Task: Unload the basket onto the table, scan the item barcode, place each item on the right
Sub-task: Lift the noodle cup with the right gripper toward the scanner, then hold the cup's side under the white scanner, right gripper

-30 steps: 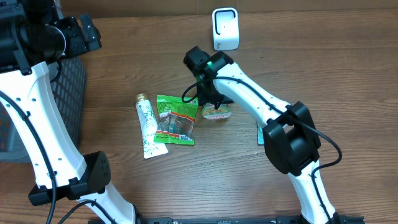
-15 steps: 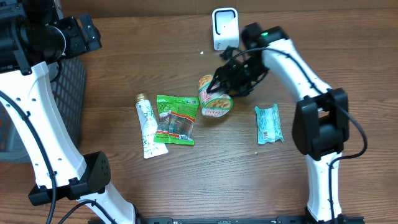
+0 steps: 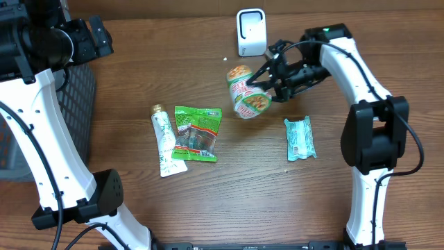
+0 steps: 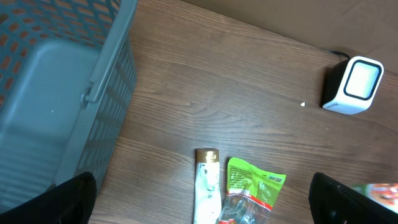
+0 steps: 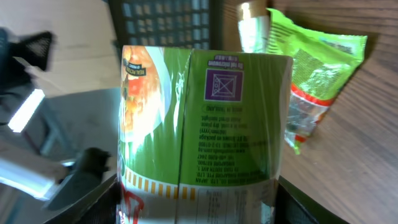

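Right pincer (image 3: 269, 80): pinching the noodle cup (image 3: 244, 92) across its body, jaws part-spread around it.
Cup position: off the tabletop (image 3: 173, 201), tipped on its side, near the scanner (image 3: 251, 31) but not touching it.
Cup face, wrist view: green wrap, small-print panel and a purple square face my camera; I can't make out the bars.
Scanner: white, upright at the far edge.
Step, my reading: pick done; presenting the cup to the scanner.
Next move calls for: rolling my wrist until the barcode faces the scanner's front, then holding steady without the slick wrap slipping.
Left pincer (image 3: 90, 38): spread wide, empty, above the basket (image 3: 76, 104), well apart.
Lying flat: tube (image 3: 164, 139), green pouch (image 3: 196, 133), teal packet (image 3: 300, 138).
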`<state>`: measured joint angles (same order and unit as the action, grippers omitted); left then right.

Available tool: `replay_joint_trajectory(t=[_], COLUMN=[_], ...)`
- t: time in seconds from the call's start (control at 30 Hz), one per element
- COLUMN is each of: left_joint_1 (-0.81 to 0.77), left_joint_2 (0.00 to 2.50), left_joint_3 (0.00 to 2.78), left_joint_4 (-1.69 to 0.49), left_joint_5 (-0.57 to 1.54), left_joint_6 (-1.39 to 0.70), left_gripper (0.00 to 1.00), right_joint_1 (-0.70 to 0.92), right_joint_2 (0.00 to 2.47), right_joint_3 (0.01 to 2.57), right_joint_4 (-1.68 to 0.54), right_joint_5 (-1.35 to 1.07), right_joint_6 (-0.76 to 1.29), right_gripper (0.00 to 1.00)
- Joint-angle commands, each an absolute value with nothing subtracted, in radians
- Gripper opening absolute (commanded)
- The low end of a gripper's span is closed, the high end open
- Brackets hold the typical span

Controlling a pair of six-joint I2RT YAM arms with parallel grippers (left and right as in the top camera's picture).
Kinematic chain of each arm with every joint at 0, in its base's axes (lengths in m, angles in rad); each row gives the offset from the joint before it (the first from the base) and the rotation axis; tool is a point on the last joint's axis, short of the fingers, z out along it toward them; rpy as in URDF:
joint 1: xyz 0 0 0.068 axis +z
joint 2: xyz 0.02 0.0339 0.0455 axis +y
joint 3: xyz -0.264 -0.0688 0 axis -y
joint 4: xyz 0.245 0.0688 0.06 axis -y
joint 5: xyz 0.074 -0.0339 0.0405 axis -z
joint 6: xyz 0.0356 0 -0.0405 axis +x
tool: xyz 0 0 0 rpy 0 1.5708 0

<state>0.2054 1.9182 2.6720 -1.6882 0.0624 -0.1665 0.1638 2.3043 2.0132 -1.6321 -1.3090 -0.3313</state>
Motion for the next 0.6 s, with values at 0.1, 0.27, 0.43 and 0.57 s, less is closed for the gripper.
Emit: replay_joint_trajectory(t=[0.1,0.27,0.43,0.57], left_joint_1=[0.207,0.207,0.207,0.207], left_joint_2=[1.917,1.917,1.917,1.917], left_joint_3=[2.672,2.672,2.672,2.672], left_joint_4=[-1.689,-1.689,-1.689,-1.689], left_joint_5=[0.051,0.051,0.051,0.051], left_joint_6=[-0.18,-0.18,-0.18,-0.18], left_gripper=[1.0,1.0,1.0,1.0], right_joint_1=[0.08,0.0,-0.086,-0.12], right_joint_2=[2.286,2.258,2.224,2.201], right_joint_3=[2.056,2.057,2.057,2.057], right_joint_4=[-1.695,-1.695,-1.695,-1.694], right_joint_5=[-1.462,-1.517,-1.57,-1.562], right_joint_6=[-0.419,-0.41,-0.392,-0.393], right_gripper=[0.6,0.6,0.57,0.57])
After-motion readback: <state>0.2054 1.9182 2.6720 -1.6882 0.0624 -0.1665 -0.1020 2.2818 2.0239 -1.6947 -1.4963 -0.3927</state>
